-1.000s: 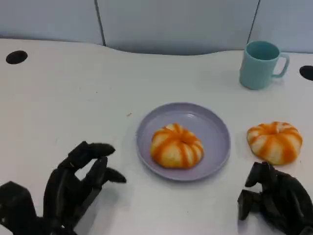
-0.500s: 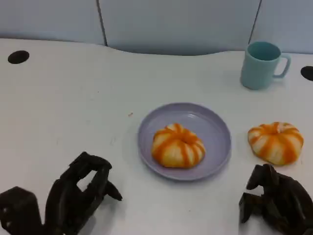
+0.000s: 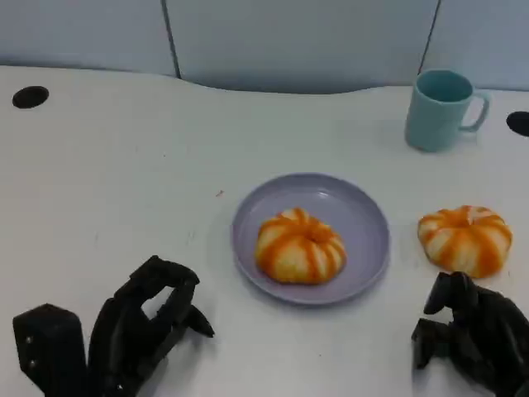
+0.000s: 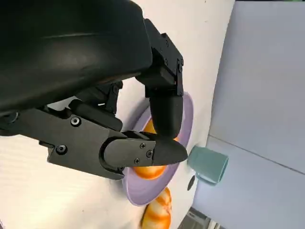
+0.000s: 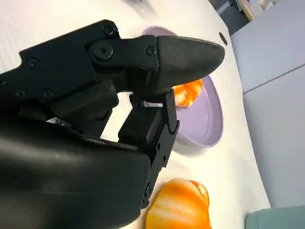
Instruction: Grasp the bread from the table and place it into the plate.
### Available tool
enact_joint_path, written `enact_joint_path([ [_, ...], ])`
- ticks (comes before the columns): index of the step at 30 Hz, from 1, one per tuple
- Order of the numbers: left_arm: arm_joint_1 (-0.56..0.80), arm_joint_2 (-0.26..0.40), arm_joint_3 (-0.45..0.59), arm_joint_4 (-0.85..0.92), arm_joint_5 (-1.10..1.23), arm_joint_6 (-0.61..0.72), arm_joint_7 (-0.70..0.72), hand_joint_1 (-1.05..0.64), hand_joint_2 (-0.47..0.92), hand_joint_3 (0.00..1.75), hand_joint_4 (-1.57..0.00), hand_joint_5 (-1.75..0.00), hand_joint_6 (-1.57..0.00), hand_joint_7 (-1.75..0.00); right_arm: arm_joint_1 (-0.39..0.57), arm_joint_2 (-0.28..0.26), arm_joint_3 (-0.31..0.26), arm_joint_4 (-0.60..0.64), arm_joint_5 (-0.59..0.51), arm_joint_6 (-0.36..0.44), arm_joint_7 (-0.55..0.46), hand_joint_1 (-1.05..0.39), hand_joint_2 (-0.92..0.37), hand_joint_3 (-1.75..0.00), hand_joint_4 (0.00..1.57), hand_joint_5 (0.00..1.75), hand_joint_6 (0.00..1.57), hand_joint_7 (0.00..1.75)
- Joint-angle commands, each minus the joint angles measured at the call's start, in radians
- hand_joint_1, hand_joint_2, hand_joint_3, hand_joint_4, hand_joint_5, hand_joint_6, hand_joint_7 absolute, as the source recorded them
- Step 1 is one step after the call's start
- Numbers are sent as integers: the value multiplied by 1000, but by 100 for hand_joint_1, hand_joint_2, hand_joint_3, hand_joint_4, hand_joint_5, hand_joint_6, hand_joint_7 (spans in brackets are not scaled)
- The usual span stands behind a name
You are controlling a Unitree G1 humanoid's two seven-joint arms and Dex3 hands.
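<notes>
Worktop carries the plate, one bread already in it. Second bread sits on the worktop beside the plate; I judge it's right. My left hand and right hand hold nothing, fingers loosely curled.

the table is seen from above and in front by the head view, looking down and forward to the far wall. each wrist view is taken from very close behind its own hand, low over the table. the purple plate and the cup are shared by all three views.
</notes>
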Motion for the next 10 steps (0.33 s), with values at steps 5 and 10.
enact_joint_path([
  [5,-30,16,10,32,6,-16,6,-61,92,38,-67,-175,-44,-162,-4,-20,-19,47,0,-8,8,-44,-92,-50,123,138,113,127],
  [10,-32,13,15,25,-4,-2,9,-62,92,33,-71,-175,-48,-163,-4,-23,-16,48,-8,-10,6,-45,-92,-49,122,139,111,128],
])
